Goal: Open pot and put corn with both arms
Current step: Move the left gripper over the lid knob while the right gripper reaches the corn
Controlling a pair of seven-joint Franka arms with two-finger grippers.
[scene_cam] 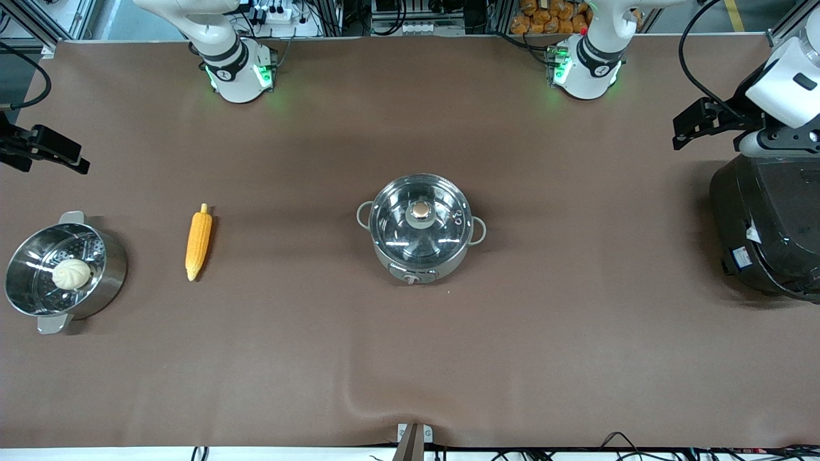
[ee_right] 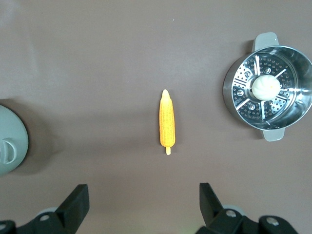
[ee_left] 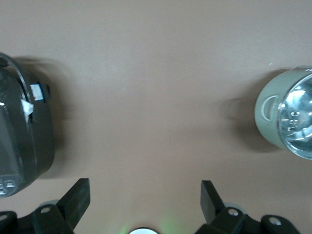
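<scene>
At the right arm's end of the bench (scene_cam: pixel 410 358) the right gripper (scene_cam: pixel 45 152) hangs in the air with its fingers (ee_right: pixel 75 202) spread wide and nothing between them. Below it in the front view stands a steel steamer pot (scene_cam: pixel 64 272) with a white bun (scene_cam: pixel 71 274) on its perforated insert. Beside that, toward the middle, the corn (scene_cam: pixel 198 243) lies flat on the bench, well apart from everything. The pot (scene_cam: pixel 421 228) stands mid-bench, its glass lid (scene_cam: pixel 419 221) on, the knob (scene_cam: pixel 421 209) untouched. At the left arm's end the left gripper (scene_cam: pixel 698 125) hovers beside a black rice cooker (scene_cam: pixel 765 227), fingers (ee_left: pixel 78 197) parted and empty.
</scene>
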